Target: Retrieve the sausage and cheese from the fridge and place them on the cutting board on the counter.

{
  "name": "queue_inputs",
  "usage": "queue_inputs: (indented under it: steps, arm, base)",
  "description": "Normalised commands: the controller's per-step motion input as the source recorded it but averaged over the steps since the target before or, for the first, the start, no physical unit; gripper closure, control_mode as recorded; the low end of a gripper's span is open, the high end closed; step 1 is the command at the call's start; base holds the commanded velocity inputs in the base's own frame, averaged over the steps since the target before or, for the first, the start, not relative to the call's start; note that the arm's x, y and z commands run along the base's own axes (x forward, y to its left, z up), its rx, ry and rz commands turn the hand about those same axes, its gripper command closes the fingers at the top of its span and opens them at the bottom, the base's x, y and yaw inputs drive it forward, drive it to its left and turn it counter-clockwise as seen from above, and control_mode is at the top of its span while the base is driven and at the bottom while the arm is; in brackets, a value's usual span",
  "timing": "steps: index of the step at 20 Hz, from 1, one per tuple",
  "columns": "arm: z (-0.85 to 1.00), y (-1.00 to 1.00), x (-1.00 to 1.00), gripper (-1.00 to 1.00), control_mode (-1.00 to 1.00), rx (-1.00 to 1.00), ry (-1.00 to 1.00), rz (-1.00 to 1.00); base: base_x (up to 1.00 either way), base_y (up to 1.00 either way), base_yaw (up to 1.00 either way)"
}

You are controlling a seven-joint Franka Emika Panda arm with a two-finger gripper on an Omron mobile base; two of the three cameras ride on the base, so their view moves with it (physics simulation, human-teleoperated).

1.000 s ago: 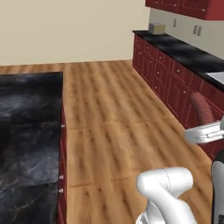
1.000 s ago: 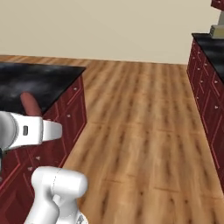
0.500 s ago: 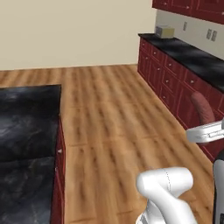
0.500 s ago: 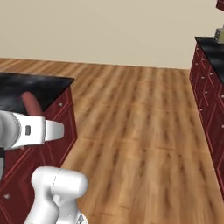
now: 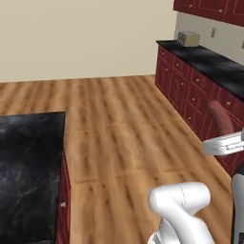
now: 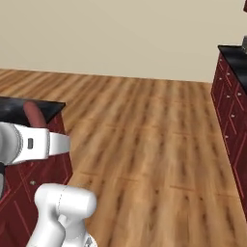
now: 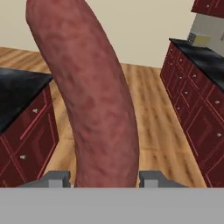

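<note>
No writing or label can be read anywhere. The tool (image 7: 105, 178) is closed on the sausage (image 7: 89, 94), which stands up between its two fingertips (image 7: 56, 178). The arm holds it out level above the wooden floor (image 5: 119, 124), between a black surface (image 5: 28, 171) and a run of dark red cabinets (image 5: 190, 95).

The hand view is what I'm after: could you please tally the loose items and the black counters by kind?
sausage, standing between the gripper fingertips: 1
toaster-like box on the far counter: 1
black counters, left and right: 2
Total: 4
</note>
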Motion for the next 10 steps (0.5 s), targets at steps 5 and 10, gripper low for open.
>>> queue_inputs:
  steps: [5, 10]
  arm:
    - [0.0, 0.0, 0.0, 1.0, 1.0, 0.0, 0.0, 0.0]
    - [0.0, 0.0, 0.0, 1.0, 1.0, 0.0, 0.0, 0.0]
  base:
    - [1.0, 0.0, 0.01]
    - [1.0, 0.0, 0.06]
